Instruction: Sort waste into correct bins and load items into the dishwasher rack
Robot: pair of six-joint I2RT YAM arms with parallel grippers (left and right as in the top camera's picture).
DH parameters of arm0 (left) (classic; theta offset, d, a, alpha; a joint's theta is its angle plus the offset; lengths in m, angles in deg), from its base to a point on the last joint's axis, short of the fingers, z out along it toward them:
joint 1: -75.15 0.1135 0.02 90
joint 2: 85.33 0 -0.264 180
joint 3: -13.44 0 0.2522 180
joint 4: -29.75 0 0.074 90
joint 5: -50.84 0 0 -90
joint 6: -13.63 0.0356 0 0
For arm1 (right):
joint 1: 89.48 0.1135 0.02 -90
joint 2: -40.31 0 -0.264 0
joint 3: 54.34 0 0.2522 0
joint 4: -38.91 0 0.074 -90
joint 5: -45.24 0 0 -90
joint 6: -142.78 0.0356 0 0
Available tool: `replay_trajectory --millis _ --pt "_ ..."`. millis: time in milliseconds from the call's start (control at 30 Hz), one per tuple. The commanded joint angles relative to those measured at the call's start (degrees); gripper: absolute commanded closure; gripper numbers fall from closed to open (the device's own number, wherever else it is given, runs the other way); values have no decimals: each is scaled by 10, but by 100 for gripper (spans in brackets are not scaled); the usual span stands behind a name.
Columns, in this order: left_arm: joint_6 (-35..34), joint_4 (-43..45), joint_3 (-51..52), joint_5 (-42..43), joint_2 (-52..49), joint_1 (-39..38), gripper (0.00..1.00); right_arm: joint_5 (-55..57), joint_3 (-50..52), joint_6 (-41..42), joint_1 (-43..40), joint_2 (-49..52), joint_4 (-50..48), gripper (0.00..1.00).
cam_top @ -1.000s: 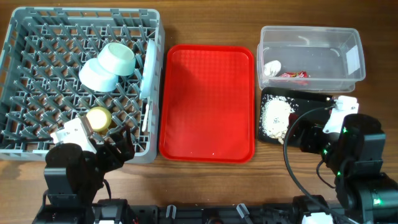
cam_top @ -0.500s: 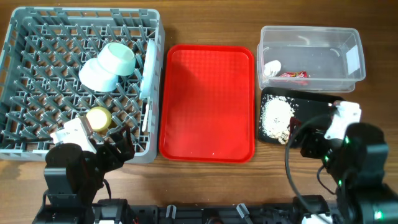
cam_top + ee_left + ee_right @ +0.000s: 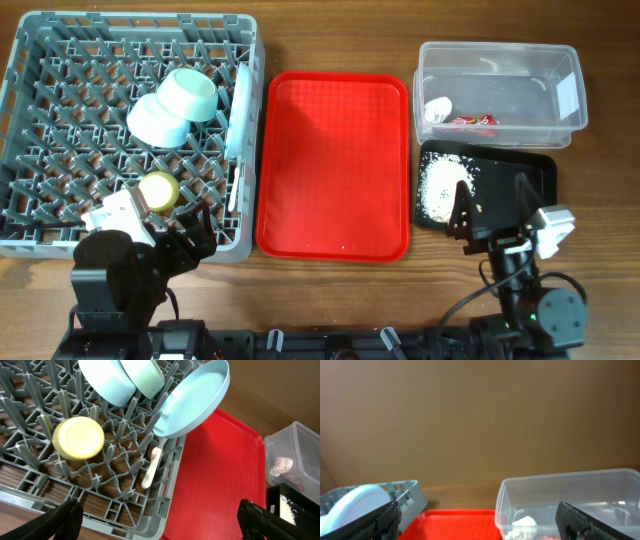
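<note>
Wooden table holds black tray; right gripper spread at its near edge.

Both arms are built of matte black, rounded housings. A white block-shaped part is carried near the wrist of the left arm, and a similar white part is seen on the right arm, beside which a thin black cable is looped. The left gripper and right gripper are fitted with black, tapered fingers.
</note>
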Motion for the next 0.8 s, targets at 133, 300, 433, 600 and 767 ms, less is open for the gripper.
replay_trajectory --millis 133,300,433,600,767 --pt "-3 0 4 -8 2 4 0 -2 96 2 3 -12 -80 0" --pt "-3 0 4 -8 2 4 0 -59 124 -82 3 -12 -36 0" --pt "-3 0 4 -8 2 4 0 -58 124 -131 3 -12 -36 0" --pt "-3 0 4 -8 2 4 0 -60 124 -114 3 -12 -37 0" --pt "-3 0 4 -8 2 4 0 -60 124 -114 3 -12 -37 0"
